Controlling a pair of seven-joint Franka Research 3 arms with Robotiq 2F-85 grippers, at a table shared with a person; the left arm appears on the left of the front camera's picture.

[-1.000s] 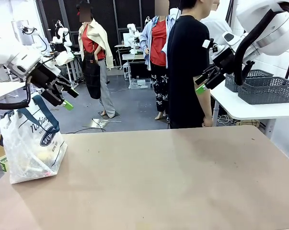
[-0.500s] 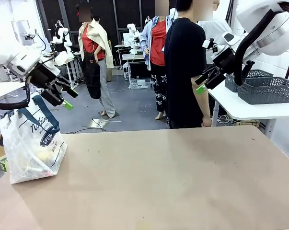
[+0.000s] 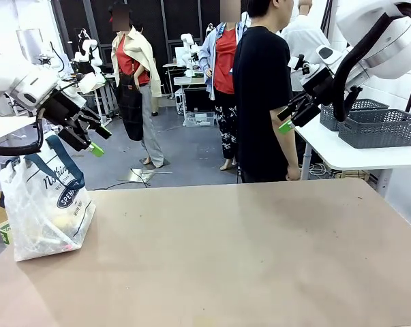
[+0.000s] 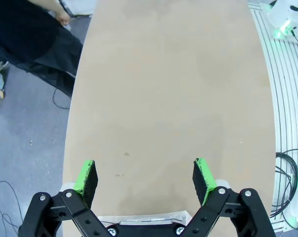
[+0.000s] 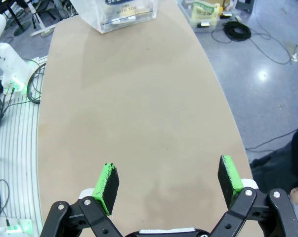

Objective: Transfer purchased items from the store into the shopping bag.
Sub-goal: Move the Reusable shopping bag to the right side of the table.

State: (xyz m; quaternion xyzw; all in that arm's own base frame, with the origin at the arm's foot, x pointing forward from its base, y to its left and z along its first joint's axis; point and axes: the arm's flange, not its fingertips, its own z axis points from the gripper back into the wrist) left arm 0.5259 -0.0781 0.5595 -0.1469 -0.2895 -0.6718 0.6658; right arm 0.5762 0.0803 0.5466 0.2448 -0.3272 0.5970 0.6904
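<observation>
The bag [image 3: 47, 211] stands at the left edge of the front view, at the left end of the surface [image 3: 246, 252], with pale and yellowish items [image 3: 45, 235] showing through its translucent wall; in the right wrist view it sits at the top of the frame [image 5: 120, 14]. Both arms hang high, well apart from it: the left gripper [image 3: 95, 139] is at upper left above the bag, the right gripper [image 3: 288, 117] at upper right, and each wrist view shows its green fingers [image 4: 85, 176] [image 5: 107, 185] spread wide and empty. No basket stands on this surface; grey baskets [image 3: 379, 126] rest on a white side table at right, so the load looks done or the store is out of reach. The risks from here, as I judge them: the soft bag could slump or tip if a finger catches a handle, and a person [image 3: 263, 95] stands close by the right arm at the far edge, so a sweep there could strike them. The surface is plain tan board, bare past the bag. Behind lies a grey-floored workroom with other people.
</observation>
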